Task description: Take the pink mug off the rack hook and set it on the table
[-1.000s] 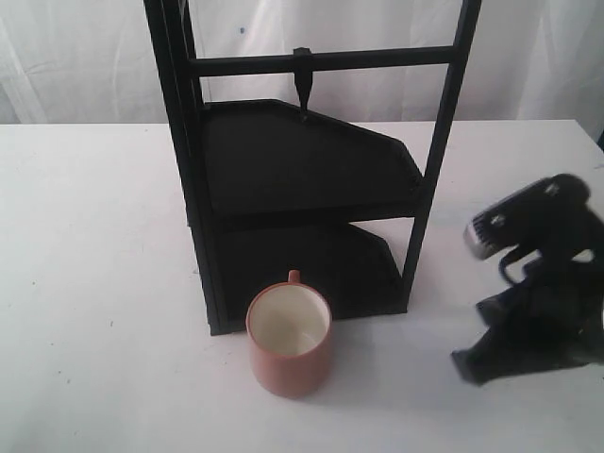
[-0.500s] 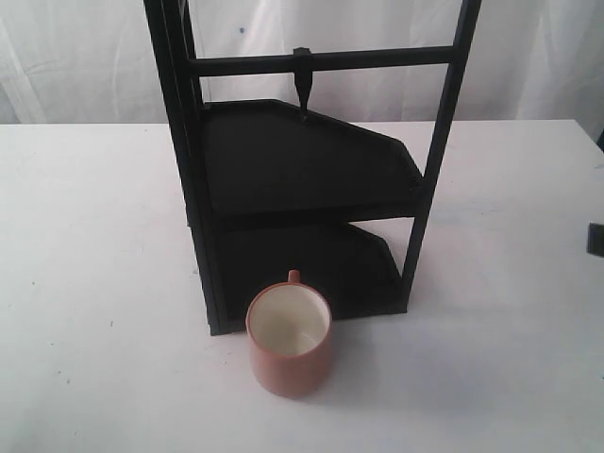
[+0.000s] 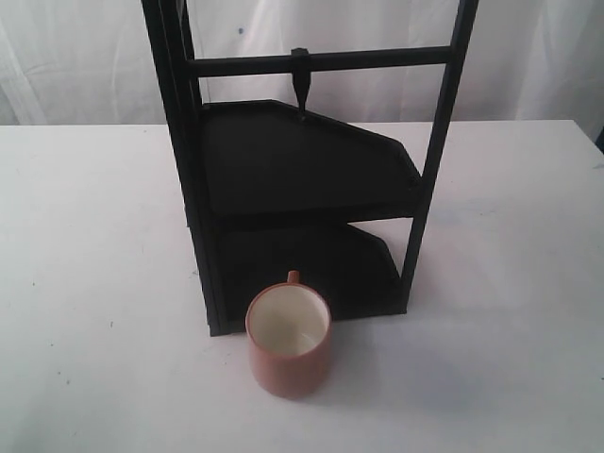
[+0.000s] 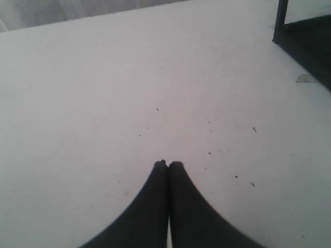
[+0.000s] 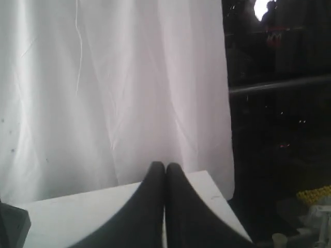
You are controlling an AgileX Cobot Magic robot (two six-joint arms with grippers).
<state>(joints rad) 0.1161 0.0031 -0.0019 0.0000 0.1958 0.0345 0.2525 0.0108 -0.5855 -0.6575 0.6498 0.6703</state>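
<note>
The pink mug stands upright on the white table, just in front of the black rack, its handle toward the rack. The rack's hook hangs bare from the crossbar. Neither gripper shows in the exterior view. In the left wrist view my left gripper is shut with nothing in it, low over the speckled table, with a corner of the rack off to one side. In the right wrist view my right gripper is shut and empty, pointing past the table's corner at a white curtain.
A white curtain hangs behind the table. The right wrist view shows that curtain and a dark area beyond the table's corner. A small dark block sits at that view's edge.
The right arm, in view at the table's right a second ago, has drawn off to the right and out of the exterior view. The mug and rack have not moved.
</note>
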